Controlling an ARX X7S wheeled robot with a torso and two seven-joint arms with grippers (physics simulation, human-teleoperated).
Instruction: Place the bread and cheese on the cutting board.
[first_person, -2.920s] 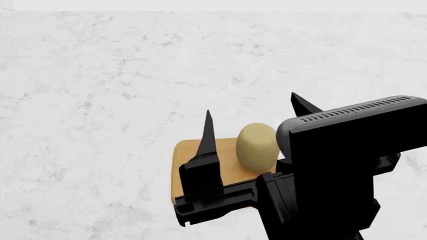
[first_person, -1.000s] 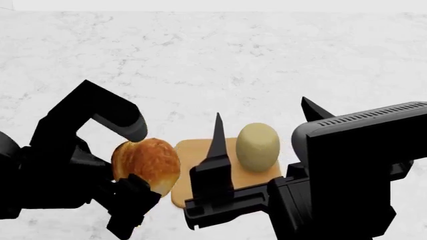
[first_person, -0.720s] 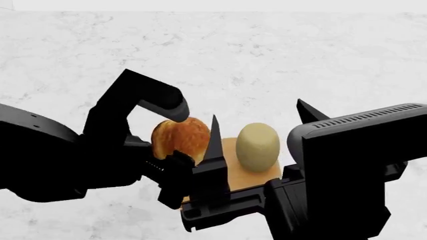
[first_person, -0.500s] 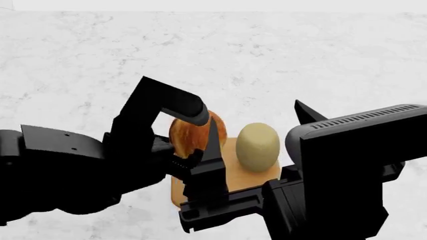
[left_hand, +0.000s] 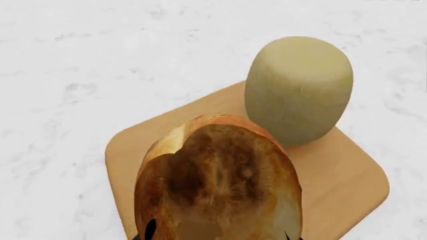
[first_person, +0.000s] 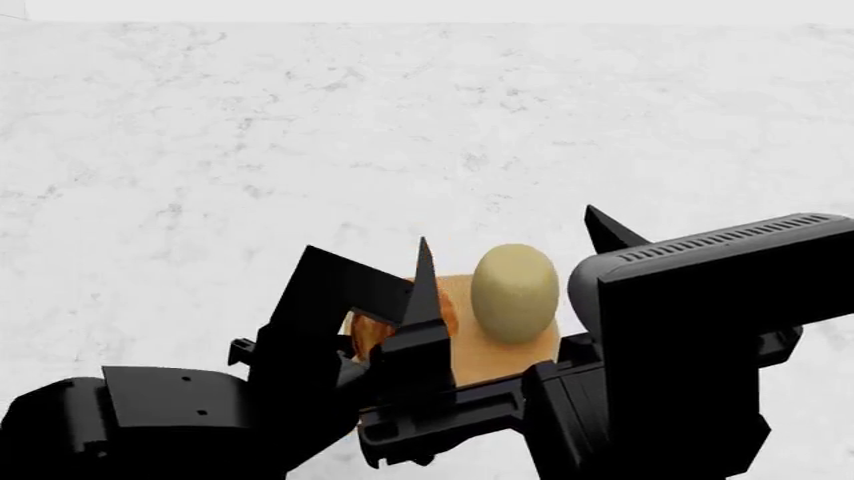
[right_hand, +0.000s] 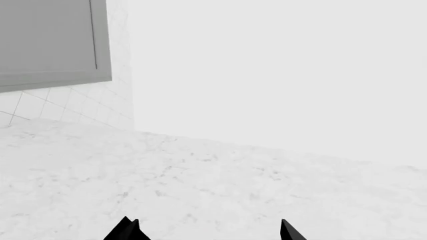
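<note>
Head view shows the white marbled tabletop (first_person: 267, 130) carrying the thin tan wooden cutting board (left_hand: 347, 185), rounded at its corners. On the board's far side rests the smooth pale yellow-beige cheese lump (left_hand: 298, 87). The crusty golden-brown bread loaf (left_hand: 217, 190) sits gripped in the left pincer (first_person: 380, 325) above the board's near-left part, close beside the cheese. The right pincer (first_person: 514, 260) hangs spread and empty over the board. Risks, as I judge: a release while the loaf is high or tilted could roll it over the near edge, and drifting right could nudge the cheese off
</note>
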